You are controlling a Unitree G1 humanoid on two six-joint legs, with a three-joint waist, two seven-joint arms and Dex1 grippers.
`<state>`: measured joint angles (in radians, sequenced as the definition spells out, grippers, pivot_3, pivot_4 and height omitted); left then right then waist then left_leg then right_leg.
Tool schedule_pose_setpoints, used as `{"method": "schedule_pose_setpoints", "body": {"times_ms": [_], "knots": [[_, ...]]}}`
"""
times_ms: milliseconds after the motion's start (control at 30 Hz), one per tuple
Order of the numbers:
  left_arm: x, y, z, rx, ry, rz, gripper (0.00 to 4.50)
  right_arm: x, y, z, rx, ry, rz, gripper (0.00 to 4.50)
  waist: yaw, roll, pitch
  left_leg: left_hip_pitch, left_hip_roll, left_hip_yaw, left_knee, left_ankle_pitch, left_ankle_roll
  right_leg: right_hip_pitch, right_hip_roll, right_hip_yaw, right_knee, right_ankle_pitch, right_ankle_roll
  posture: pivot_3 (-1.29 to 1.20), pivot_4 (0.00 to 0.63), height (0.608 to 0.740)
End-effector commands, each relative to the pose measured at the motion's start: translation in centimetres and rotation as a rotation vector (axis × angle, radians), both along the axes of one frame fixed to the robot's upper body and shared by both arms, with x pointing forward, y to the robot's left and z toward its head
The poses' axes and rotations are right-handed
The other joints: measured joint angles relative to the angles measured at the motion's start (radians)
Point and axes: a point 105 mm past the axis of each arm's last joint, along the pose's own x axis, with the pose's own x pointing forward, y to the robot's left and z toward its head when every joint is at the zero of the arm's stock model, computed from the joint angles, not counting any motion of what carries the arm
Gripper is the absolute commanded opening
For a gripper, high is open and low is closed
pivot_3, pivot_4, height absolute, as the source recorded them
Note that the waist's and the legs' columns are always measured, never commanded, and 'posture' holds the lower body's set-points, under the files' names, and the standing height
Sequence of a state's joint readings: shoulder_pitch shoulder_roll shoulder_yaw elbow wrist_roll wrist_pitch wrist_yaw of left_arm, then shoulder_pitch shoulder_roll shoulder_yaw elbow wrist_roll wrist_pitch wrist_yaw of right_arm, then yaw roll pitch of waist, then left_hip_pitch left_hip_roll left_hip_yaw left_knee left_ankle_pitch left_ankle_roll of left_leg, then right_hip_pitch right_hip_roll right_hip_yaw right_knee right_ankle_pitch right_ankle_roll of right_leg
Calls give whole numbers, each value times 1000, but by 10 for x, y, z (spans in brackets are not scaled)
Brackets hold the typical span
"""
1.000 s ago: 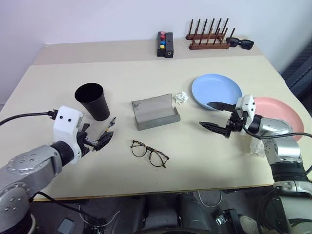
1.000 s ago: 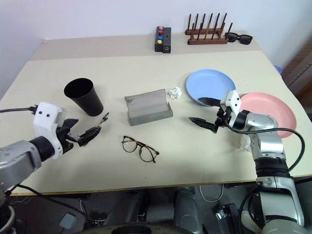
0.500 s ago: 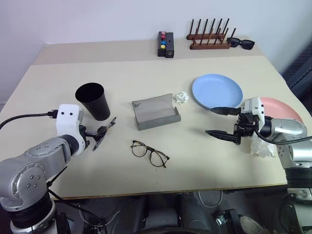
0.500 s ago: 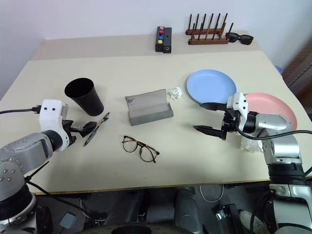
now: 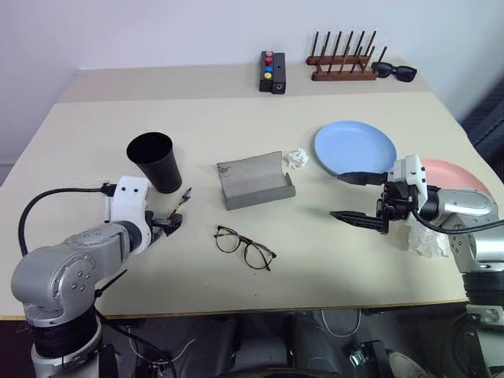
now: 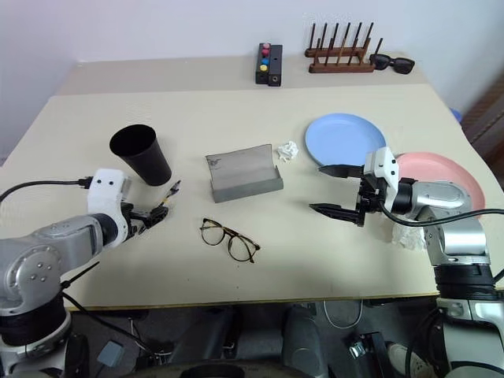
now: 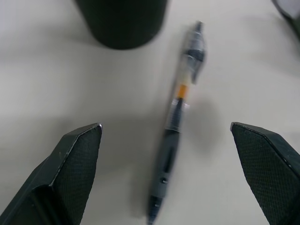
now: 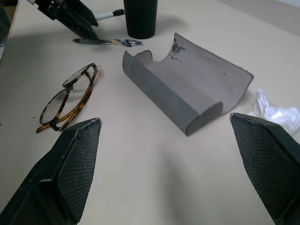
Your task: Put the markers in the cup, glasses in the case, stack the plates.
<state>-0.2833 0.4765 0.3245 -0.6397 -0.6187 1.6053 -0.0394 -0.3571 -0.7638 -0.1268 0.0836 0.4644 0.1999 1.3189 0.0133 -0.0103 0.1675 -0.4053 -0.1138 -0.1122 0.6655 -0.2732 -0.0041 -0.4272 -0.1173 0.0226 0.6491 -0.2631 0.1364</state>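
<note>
Left gripper: the left gripper [image 7: 165, 154] hung wide open over the table [image 5: 236, 126] with nothing between its fingers, the dark marker [image 7: 180, 108] lying between them on the surface. Against a second earlier it had sunk and nosed forward toward that pen.

Right gripper: the right gripper [image 5: 358, 197] was also fully spread and empty, level above the table at about 4 o'clock from the case [image 5: 256, 181]. It had drawn back slightly toward the plates over the last second.

Markers: the dark marker lay at about 5 o'clock from the cup [image 5: 155, 161], close to its base but apart from it. A white marker [image 8: 111, 14] showed beside the cup in the right wrist view.

Cup: upright, with no marker seen standing in it.

Glasses: the glasses [image 5: 244, 247] lay folded on the table at 6 o'clock from the case, apart from it.

Case: open, lid up, nothing inside.

Plates: the blue plate [image 5: 354, 148] and the pink plate [image 5: 453, 177] lay side by side, unstacked, the pink at 4 o'clock from the blue.

Meaning for the task: no step looked done; the left arm's descent suggested the dark marker was about to be picked up first.
</note>
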Motion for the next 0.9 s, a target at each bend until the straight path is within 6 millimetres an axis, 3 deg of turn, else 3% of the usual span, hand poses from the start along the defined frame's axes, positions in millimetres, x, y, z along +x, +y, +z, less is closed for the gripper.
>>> {"method": "schedule_pose_setpoints", "body": {"times_ms": [33,367,833,900], "knots": [[5,2,9,11,-27,-29,4483,-2,-1,12,12,-49,-2,4500,0,0,0,0,0,0,0,0,0,0,0,0,0,0,0,0,150,740],[27,4,8,-8,14,-112,4483,-1,1,13,15,-67,-10,4500,-1,0,0,0,0,0,0,0,0,0,0,0,0,0,0,0,150,740],[28,-12,2,-32,55,-196,4483,-4,-4,14,11,-76,-30,4500,0,0,0,0,0,0,0,0,0,0,0,0,0,0,0,0,150,740],[28,-13,1,-39,62,-190,3972,-4,-4,14,11,-78,-31,4500,0,0,0,0,0,0,0,0,0,0,0,0,0,0,0,0,150,740]]}}
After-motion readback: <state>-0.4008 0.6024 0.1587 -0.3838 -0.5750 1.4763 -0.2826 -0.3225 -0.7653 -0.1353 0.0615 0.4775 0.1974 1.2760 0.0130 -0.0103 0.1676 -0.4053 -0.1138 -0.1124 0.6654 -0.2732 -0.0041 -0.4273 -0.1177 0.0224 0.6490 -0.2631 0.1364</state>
